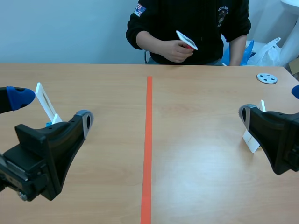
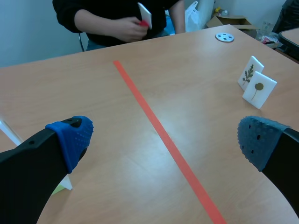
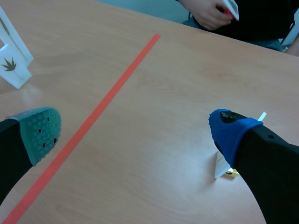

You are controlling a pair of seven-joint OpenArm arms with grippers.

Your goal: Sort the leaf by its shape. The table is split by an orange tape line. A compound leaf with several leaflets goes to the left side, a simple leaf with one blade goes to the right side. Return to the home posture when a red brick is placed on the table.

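Our left gripper (image 2: 163, 139) and right gripper (image 3: 135, 133) hang released by the bench's (image 1: 201, 163) near edge, while the card (image 1: 187, 40) is in a person's hand (image 1: 174, 50) beyond the far edge, just right of the tape (image 1: 148, 140), which we judge marginally nearer our right arm.

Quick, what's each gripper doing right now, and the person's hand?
Left gripper: open, holding nothing.
Right gripper: open, holding nothing.
Person's hand: closed around a white card.

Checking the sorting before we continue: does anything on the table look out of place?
Yes, probably: right of the tape line, the farther card seems to show a several-leaflet sprig, though that side is for single blades, as on the neighbour card.
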